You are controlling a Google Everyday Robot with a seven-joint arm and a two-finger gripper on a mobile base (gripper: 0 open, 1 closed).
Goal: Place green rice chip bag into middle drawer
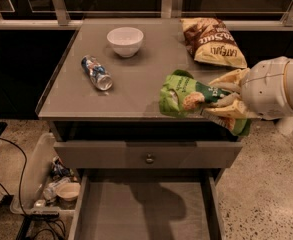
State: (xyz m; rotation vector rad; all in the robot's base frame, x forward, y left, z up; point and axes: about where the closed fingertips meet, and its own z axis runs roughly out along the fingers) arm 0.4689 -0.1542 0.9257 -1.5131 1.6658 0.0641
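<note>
— Where's the green rice chip bag (186, 95)?
— In the air at the table's (146, 79) front right edge (rather crumpled), pinched between the gripper's (225, 100) fingers.
— And the middle drawer (146, 209)?
— Open, lower down.

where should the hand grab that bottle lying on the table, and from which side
Grip the bottle around its middle, from straight above. It lies on its side on the table, angled back left to front right, so close across its round body, not along it. The hand, at the table's front right edge, is shut on the green rice chip bag.
</note>
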